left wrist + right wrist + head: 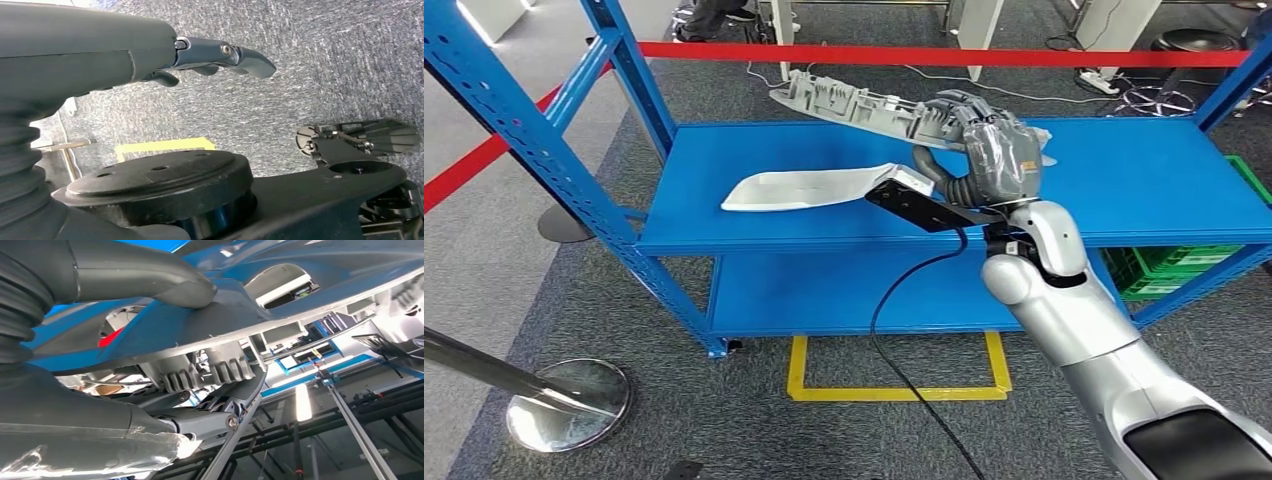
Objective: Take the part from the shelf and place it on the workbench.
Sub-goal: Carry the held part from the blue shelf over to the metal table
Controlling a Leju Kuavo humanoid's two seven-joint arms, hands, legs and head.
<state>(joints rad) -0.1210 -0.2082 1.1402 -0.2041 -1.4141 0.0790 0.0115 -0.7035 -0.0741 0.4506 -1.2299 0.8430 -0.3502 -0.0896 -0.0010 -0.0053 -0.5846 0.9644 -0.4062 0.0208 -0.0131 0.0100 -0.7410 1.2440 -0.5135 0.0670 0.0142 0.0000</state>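
A grey carpeted floor (724,420) is seen beneath a blue metal shelf (1124,190) with two levels, and a yellow taped outline (899,392) is marked on the carpet just in front of it. Red barrier tape (924,54) is stretched behind and to the left of the shelf, and a round stanchion base (569,403) rests on the floor at the lower left. A green crate (1169,268) is set under the shelf's right end.

A long grey ribbed part (864,106) is held by the right hand (989,150) above the upper level of the shelf, clear of the blue surface and tilted, with its far end pointing away to the left. In the right wrist view the thumb (150,277) is pressed on one face of the part (240,315) and the fingers (210,422) are curled around its opposite side. A second, pale flat piece (809,187) lies on the upper level, just below and beside the raised part. A black cable (914,300) hangs from the right wrist down to the floor.

In the left wrist view the left hand (220,55) is seen over the carpet with nothing in it, its fingers loosely extended and a little apart.
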